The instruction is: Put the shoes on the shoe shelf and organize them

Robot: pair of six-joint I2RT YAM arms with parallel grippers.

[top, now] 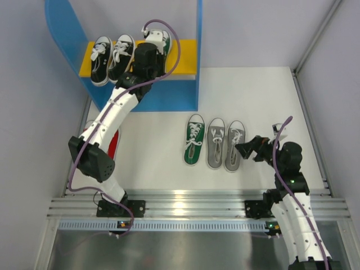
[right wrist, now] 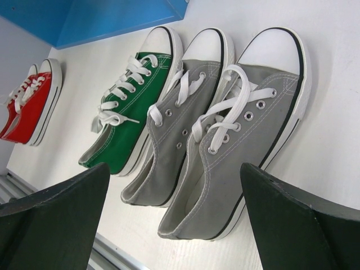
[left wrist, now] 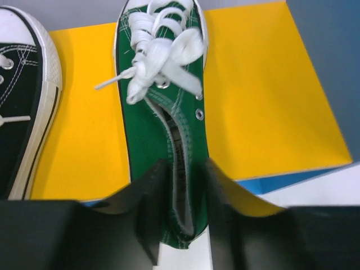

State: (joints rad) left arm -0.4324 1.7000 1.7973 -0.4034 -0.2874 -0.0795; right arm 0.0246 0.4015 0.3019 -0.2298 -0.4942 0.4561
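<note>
My left gripper is opening at the heel of a green shoe over the yellow upper board of the blue shoe shelf. In the left wrist view the jaws are at the green shoe, whose heel overhangs the board's front edge. The black pair stands on the board's left part. The other green shoe and the grey pair lie on the table. My right gripper is open beside the right grey shoe. A red shoe shows partly under the left arm.
The shelf's right side panel rises close to the right of the green shoe on the board. A metal rail runs along the table's near edge. Grey walls stand on the left and right. The red pair lies at the table's left edge.
</note>
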